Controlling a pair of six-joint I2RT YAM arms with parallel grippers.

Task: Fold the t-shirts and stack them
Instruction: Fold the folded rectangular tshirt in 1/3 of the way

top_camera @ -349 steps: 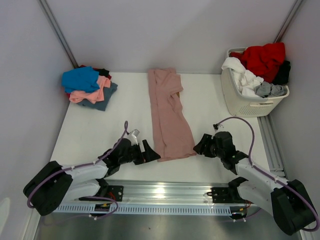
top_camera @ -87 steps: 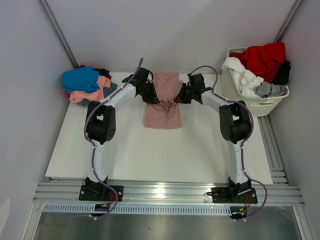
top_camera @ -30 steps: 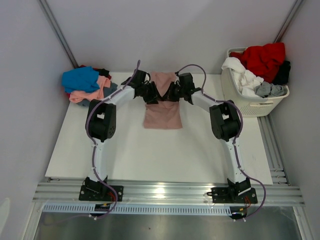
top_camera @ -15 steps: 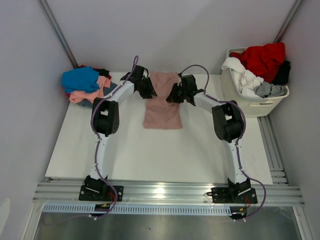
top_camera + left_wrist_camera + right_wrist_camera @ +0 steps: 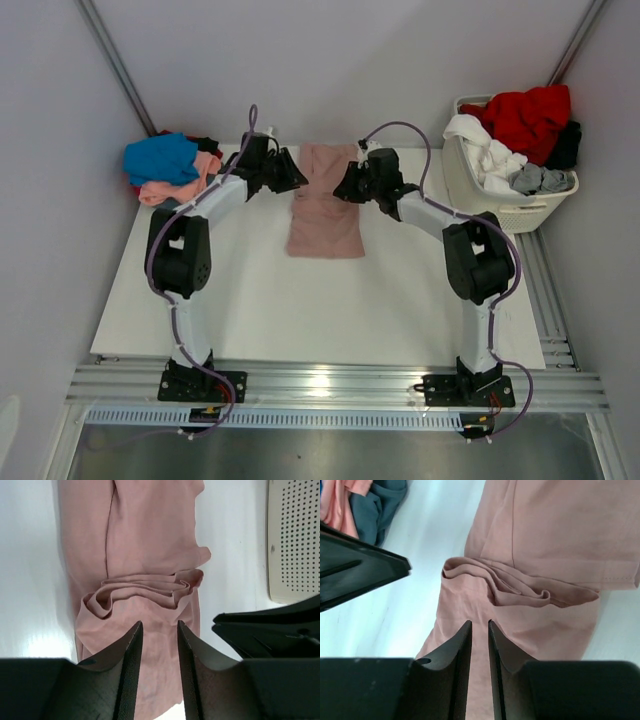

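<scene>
A dusty-pink t-shirt (image 5: 325,215) lies folded short at the back middle of the white table (image 5: 300,310), with a rumpled crease across it (image 5: 145,587) (image 5: 520,587). My left gripper (image 5: 299,182) hovers at the shirt's left edge, and its jaws (image 5: 158,625) stand open with nothing between them. At the shirt's right edge my right gripper (image 5: 341,191) hangs with its jaws (image 5: 479,623) a narrow gap apart, holding nothing. A pile of folded t-shirts (image 5: 175,170), blue on top over salmon and slate, sits at the back left.
A white plastic laundry basket (image 5: 495,205) at the back right holds red, white and grey clothes (image 5: 525,120). Its perforated wall (image 5: 292,540) shows in the left wrist view. Grey walls close in the table at the back and sides.
Both grippers have drawn back from over the pink shirt to its sides. The right jaws are closing, with no cloth between them. The left arm swung left.
</scene>
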